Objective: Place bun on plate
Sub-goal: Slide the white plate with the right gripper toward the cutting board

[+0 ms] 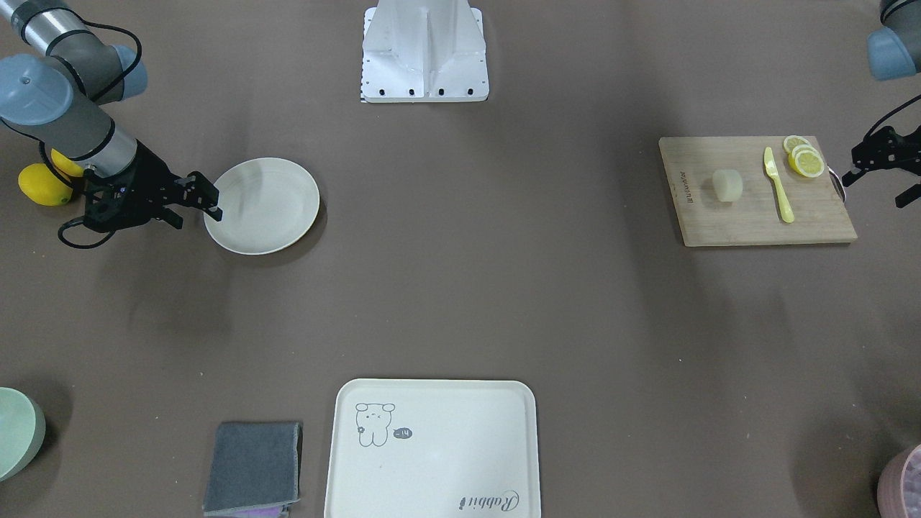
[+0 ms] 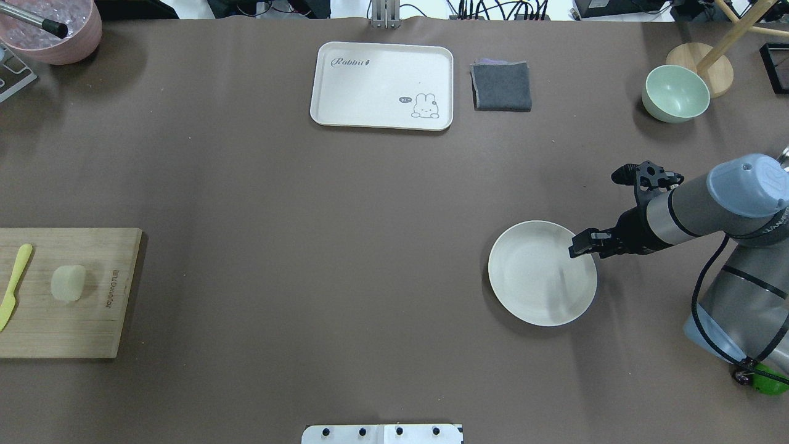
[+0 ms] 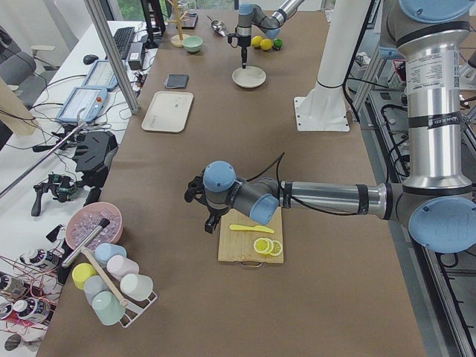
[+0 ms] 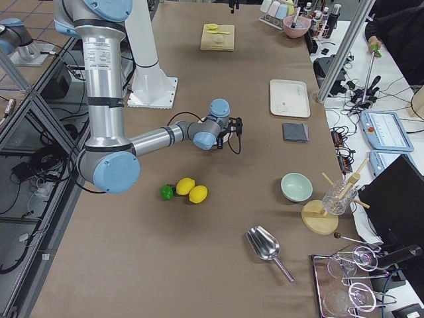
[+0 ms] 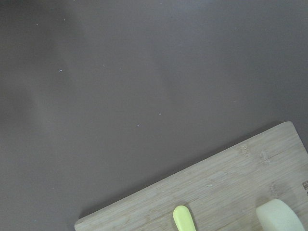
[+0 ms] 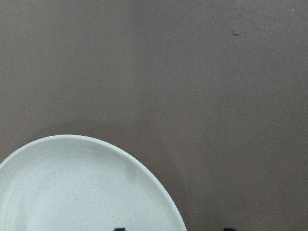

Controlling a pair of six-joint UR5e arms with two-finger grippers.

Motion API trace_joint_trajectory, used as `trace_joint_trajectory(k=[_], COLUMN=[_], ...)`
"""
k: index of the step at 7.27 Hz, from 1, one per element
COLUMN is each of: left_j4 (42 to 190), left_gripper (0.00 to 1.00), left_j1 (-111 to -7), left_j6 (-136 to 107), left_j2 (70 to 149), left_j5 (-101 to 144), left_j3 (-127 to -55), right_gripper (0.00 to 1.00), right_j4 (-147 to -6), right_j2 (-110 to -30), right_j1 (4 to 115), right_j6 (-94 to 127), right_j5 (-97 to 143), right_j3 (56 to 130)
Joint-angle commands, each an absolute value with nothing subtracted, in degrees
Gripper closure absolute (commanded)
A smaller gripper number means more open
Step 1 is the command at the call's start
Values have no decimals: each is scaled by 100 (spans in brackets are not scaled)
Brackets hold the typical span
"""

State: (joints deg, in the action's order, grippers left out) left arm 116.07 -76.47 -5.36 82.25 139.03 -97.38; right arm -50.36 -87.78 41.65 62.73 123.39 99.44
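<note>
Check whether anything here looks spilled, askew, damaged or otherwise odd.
Nothing stands out. The bun sits intact on the cutting board beside the yellow knife and lemon slices. The plate lies flat and empty, with the right gripper by its rim.

Brown table point(image 2: 308, 246), plate point(image 2: 530, 283), tray point(image 2: 370, 80), cutting board point(image 2: 74, 327), perhaps cloth point(image 2: 501, 86)

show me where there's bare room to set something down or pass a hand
The widest bare stretch is mid-table, between the cutting board and the plate, on the robot's side of the tray. The plate is empty, though the right gripper hovers at its rim. Crowded: the board, with bun, knife and lemon slices.
</note>
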Motion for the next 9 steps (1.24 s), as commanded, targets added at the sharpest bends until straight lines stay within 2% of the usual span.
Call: trace_joint_trajectory(k=[1, 5, 7, 9], left_j4=[11602, 11619, 11619, 11619], left_gripper=[3, 3, 3, 3], left_j1=[-7655, -7690, -7699, -7690], left_j6=[-545, -1131, -1213, -1222], left_j2=[8226, 8226, 8200, 8200], left_j5=[13904, 13896, 13896, 13948], left_j3=[-9738, -9861, -9870, -9870], right_gripper=[100, 100, 100, 100], right_j4=[-5036, -5036, -5054, -5080], right_j2=[-8763, -8702, -7950, -7210], right_j1=[4131, 4131, 4096, 3441], right_j6=[6275, 6328, 7174, 8222], right_j5=[12384, 12410, 12401, 12035], right_j3=[9905, 9984, 9941, 9923])
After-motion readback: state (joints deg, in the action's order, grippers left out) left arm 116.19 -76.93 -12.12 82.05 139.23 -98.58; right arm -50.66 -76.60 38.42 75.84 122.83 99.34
